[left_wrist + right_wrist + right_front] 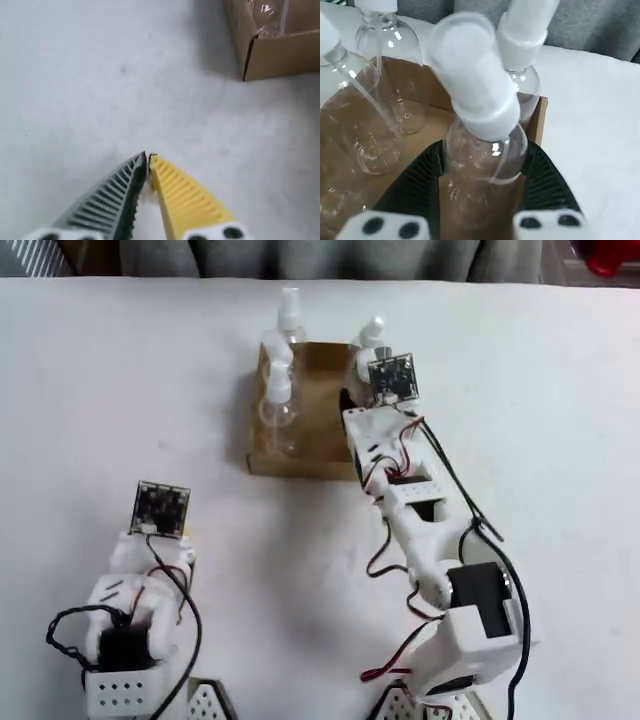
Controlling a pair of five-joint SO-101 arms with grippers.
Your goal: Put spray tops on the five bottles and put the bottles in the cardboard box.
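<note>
Right tool [482, 167]: clamped around a spray-topped bottle [485, 145] at a corner of the cardboard box [538, 122] (grip plain from the wrist).
Left tool [148, 161]: pinched together, empty, above the desk [90, 75].

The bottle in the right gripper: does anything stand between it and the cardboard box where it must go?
Nothing visible does. The right gripper holds the bottle over the cardboard box, near one wall; the other bottles stand to its side.
</note>
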